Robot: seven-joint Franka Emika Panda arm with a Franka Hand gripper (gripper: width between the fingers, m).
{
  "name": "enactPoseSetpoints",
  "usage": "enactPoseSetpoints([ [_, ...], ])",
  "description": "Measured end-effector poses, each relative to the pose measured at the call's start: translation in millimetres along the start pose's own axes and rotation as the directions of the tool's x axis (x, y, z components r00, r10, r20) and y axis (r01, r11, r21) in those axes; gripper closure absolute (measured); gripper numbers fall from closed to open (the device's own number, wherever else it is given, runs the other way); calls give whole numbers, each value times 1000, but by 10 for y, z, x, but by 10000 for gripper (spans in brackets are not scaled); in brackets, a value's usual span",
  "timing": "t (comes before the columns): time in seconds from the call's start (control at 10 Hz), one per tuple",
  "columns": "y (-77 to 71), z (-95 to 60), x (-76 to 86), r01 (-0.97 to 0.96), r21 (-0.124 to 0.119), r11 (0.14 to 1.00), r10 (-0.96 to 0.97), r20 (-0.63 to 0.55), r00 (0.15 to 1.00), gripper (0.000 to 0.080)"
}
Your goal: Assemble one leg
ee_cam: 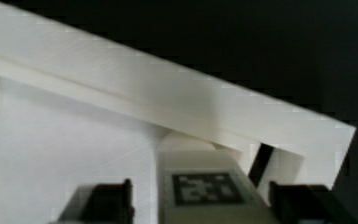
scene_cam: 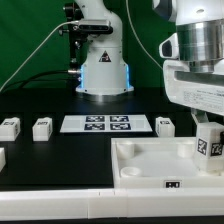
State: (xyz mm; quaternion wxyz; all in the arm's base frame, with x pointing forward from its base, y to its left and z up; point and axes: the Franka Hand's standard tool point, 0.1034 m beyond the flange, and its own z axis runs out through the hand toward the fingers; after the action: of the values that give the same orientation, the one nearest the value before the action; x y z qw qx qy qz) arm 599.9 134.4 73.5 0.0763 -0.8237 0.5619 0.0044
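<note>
The white tabletop lies closest, hollow side up so a corner socket can take a leg. Over its corner at the exterior view's right, the gripper straddles the upright leg. Its fingers show gaps on either side, so it looks released, probably with the leg resting in the socket. The marker board and spare legs lie well apart behind, blocking nothing.

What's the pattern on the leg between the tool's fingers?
Black-and-white square tag on the white leg, clearest in the wrist view.
</note>
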Motion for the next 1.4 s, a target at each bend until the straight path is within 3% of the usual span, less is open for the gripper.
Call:
enactPoseSetpoints([
  [0.1, 0, 0, 0, 31, 0, 1000, -31, 0, 1000, 254],
  [0.2, 0, 0, -1, 33, 0, 999, -33, 0, 999, 171],
  [0.5, -1, -4, 6, 393, -4, 920, -393, 0, 920, 151],
  [1.0, -6, -20, 63, 816, -5, 579, -816, 0, 579, 151],
  [1.2, -5, -22, 79, 929, -19, 369, -929, -2, 369, 151],
  [1.3, -4, -22, 84, 951, -20, 310, -951, -1, 310, 151],
  [1.4, 1, -25, 108, 985, -30, 172, -985, 4, 173, 151],
])
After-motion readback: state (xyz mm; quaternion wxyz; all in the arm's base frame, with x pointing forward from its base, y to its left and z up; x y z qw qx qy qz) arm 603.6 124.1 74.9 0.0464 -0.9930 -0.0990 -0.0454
